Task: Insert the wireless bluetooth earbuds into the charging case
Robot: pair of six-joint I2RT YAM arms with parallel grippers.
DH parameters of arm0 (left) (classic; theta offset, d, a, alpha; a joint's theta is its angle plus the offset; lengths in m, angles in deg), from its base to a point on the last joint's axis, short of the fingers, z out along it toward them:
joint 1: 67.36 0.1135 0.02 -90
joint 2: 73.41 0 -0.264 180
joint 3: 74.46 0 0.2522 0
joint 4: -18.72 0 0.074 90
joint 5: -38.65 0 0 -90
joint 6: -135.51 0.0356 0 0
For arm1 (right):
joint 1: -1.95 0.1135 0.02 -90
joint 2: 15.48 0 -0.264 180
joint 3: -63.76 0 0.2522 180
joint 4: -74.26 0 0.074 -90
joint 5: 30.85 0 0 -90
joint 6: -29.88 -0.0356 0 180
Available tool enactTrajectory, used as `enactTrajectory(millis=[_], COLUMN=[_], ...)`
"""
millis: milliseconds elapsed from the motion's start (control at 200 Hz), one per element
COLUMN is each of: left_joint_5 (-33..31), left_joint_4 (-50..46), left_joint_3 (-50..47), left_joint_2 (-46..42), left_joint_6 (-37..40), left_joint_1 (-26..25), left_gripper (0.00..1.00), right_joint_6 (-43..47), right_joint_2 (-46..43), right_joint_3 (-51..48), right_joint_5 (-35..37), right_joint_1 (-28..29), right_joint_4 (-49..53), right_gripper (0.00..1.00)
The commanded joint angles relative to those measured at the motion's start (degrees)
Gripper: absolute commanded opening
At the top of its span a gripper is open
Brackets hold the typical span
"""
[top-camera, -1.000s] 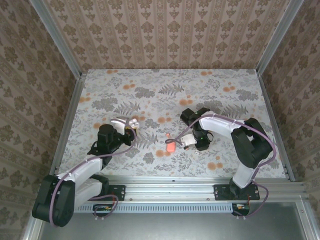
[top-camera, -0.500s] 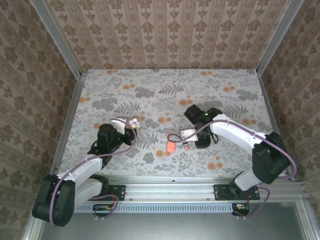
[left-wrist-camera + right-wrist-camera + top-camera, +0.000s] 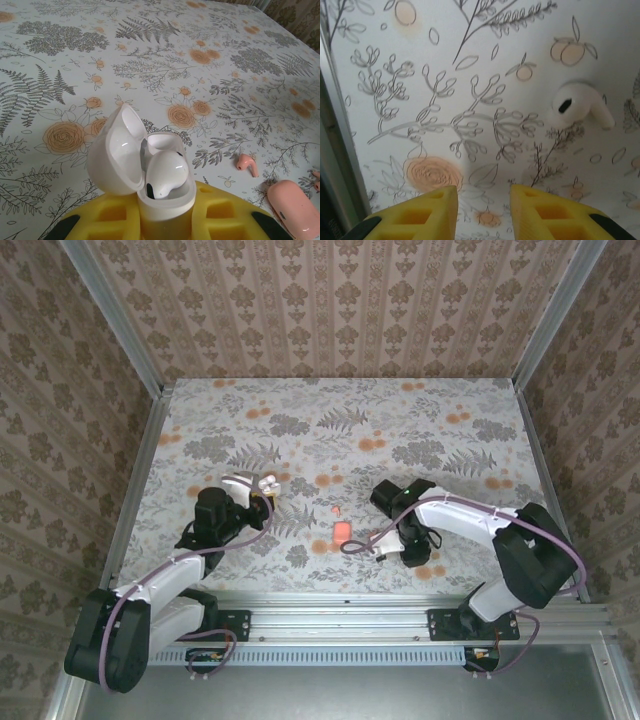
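Clamping a white charging case (image 3: 166, 200) between its yellow pads (image 3: 235, 202), the left gripper (image 3: 165, 222) holds the case upright over the flowered table (image 3: 150, 60), left of centre as seen from above. The lid stands open, swung toward the left side of the wrist camera's picture. One white earbud (image 3: 165, 172) sits in the mouth of the case, its rounded body rising above the rim. Whether it is pressed fully home cannot be told.

On the other side of the table, the right gripper (image 3: 484, 192) hangs low near the metal rail (image 3: 335, 150). Its two yellow fingers (image 3: 420, 210) are parted, with nothing between them. A second white earbud (image 3: 580, 106) lies on the table ahead of those fingers and off to the right in the wrist view, clear of both. Its dark sensor spot faces the camera.

Between the two arms, a coral case (image 3: 342, 531) lies flat on the tabletop. A coral earbud (image 3: 336, 510) rests just beyond it, toward the back wall, near the case but not touching it. From the left wrist camera, both coral pieces sit to the right of the held white case, well apart from it.
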Motion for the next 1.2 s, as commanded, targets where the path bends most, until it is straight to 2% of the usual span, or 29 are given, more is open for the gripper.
enactTrajectory(millis=[0, 425, 620, 885, 1195], left_joint_5=[1.02, 0.97, 0.85, 0.67, 0.58], left_joint_4=[0.87, 0.09, -0.14, -0.34, -0.42], left_joint_3=[1.47, 1.65, 1.74, 1.74, 1.91], left_joint_2=[-0.01, -0.12, -0.21, -0.22, -0.55], left_joint_6=[-0.87, -0.68, -0.60, -0.43, -0.36], left_joint_1=[0.48, 0.48, 0.48, 0.52, 0.46], left_gripper=[0.05, 0.05, 0.05, 0.05, 0.05], right_joint_6=[1.27, -0.11, -0.69, -2.77, -3.36], right_joint_2=[1.72, 3.82, 3.59, 4.12, -0.85], right_joint_3=[-1.22, -0.49, -0.47, -0.05, 3.47], right_joint_5=[-2.24, -6.60, -5.23, -3.94, -8.10], right_joint_1=[0.69, 3.91, 3.97, 1.49, -3.01], right_joint_4=[-3.67, -7.36, -11.83, -18.54, -16.68], right_gripper=[0.34, 0.33, 0.33, 0.34, 0.35])
